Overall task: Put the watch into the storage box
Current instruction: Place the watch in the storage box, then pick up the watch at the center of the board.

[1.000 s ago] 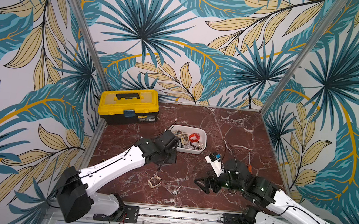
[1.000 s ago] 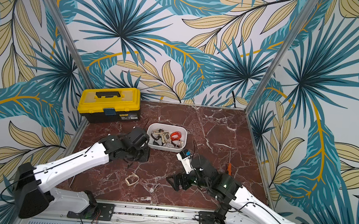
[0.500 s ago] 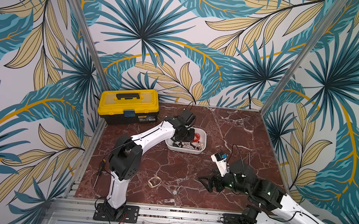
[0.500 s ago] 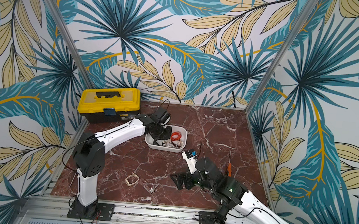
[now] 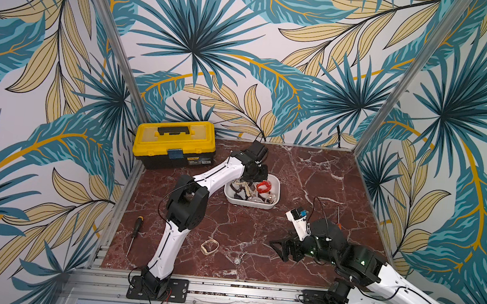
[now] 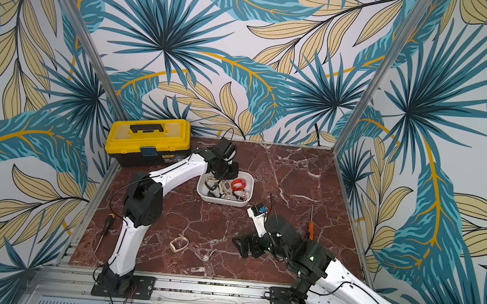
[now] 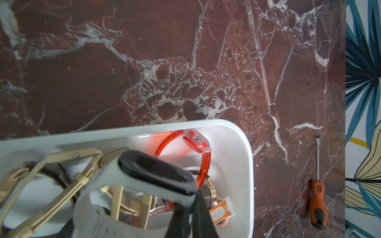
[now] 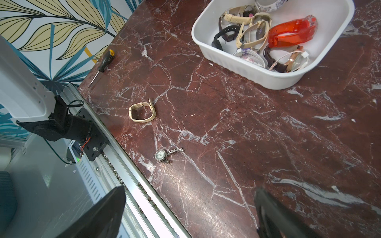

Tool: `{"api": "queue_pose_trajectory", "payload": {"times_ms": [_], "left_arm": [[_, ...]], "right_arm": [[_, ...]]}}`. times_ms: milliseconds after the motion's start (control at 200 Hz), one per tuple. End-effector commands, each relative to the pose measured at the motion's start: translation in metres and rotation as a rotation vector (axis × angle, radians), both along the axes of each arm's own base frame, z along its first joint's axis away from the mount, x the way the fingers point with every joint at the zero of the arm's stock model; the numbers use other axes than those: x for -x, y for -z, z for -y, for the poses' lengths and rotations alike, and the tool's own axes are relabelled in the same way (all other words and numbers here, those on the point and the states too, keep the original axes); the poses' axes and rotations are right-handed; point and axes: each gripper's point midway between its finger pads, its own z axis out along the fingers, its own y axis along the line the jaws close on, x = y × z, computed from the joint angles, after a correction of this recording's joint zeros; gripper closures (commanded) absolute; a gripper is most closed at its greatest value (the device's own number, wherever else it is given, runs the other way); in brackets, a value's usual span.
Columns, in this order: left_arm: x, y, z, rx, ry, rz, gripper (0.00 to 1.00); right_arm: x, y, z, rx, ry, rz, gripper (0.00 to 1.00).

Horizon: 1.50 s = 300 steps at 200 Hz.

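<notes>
Over the storage box point(image 7: 185, 123), my left end effector point(image 7: 190, 212) pinches a white-strap watch point(image 7: 156, 171); right end effector point(image 8: 187, 195), at its 5 o'clock, gapes wide.

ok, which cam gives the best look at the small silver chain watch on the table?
Right wrist view: the silver chain watch is close and sharp, dial and chain band clear. In both top views it is a tiny pale speck. The left wrist view misses it.
</notes>
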Motion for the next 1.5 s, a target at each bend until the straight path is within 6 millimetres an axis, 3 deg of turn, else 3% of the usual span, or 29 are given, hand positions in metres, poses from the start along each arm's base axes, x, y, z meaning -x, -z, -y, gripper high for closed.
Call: {"api": "queue_pose_trajectory", "payload": {"times_ms": [0, 295, 351, 481, 541, 671, 932, 1047, 1167, 1322, 1472, 1497], "left_arm": [[-0.007, 0.005, 0.0, 0.003, 0.0, -0.019, 0.99], [-0.01, 0.024, -0.002, -0.017, -0.005, -0.046, 0.96], [-0.011, 0.025, -0.002, -0.017, -0.007, -0.048, 0.89], [-0.013, 0.022, -0.002, -0.016, -0.007, -0.038, 0.63], [-0.014, 0.014, 0.001, 0.0, -0.003, -0.027, 0.55], [-0.014, -0.007, 0.004, 0.029, 0.003, 0.004, 0.5], [0.0, -0.073, 0.0, 0.117, 0.03, 0.143, 0.38], [0.022, -0.112, -0.014, 0.182, 0.063, 0.292, 0.18], [0.06, -0.15, -0.045, 0.217, 0.076, 0.475, 0.01], [0.129, -0.173, -0.084, 0.21, 0.127, 0.626, 0.0], [0.193, -0.167, -0.12, 0.14, 0.127, 0.668, 0.0], [0.203, -0.164, -0.125, 0.144, 0.129, 0.668, 0.0]], "right_arm": [[0.001, 0.005, 0.004, 0.006, 0.016, -0.001, 0.0], [0.002, 0.004, 0.008, 0.011, 0.025, 0.009, 0.0], [0.002, 0.004, 0.009, 0.012, 0.027, 0.008, 0.0], [0.001, 0.005, 0.009, 0.015, 0.03, 0.008, 0.0], [0.001, 0.004, 0.009, 0.011, 0.029, 0.012, 0.0], [-0.002, 0.003, 0.006, 0.011, 0.029, 0.017, 0.0], [-0.007, 0.005, -0.001, 0.008, 0.026, 0.011, 0.0], [-0.016, 0.006, -0.005, -0.007, 0.064, 0.014, 0.0], [-0.025, 0.011, -0.018, -0.035, 0.08, -0.012, 0.0], [-0.031, 0.026, -0.056, -0.069, 0.031, -0.131, 0.0], [-0.042, 0.049, -0.085, -0.044, 0.02, -0.24, 0.0], [-0.047, 0.045, -0.094, -0.068, 0.009, -0.234, 0.0]]}}
